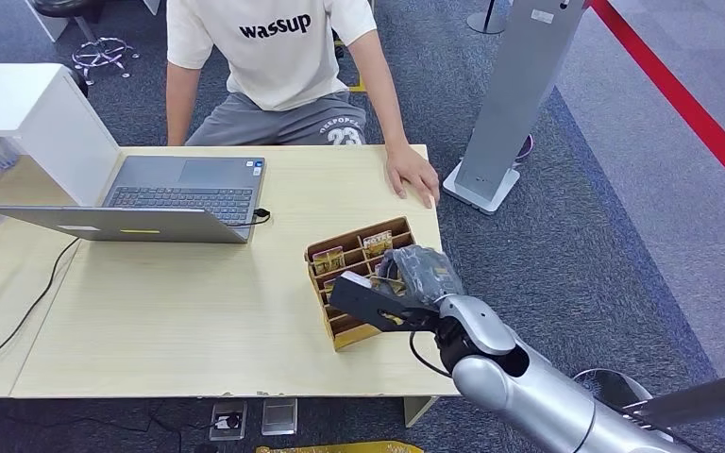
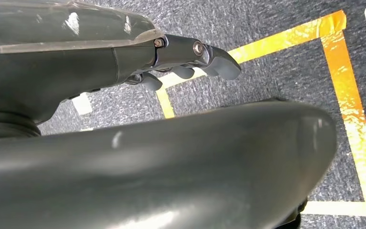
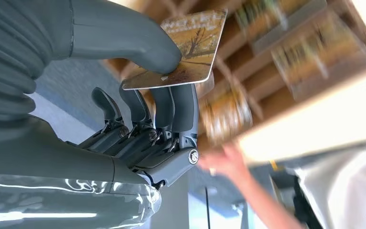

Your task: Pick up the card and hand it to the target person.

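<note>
Right hand (image 3: 138,95) pinching card (image 3: 190,52), left hand (image 2: 186,59) hanging, fingers nearly straight

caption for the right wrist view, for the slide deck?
Right hand pinching a tree-printed card between thick grey thumb and dark fingers, over the blurred brown wooden card rack, a person's hand beyond.

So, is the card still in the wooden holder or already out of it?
Out. The right hand pinches the card between thumb and fingers, clear of the wooden holder behind it.
</note>
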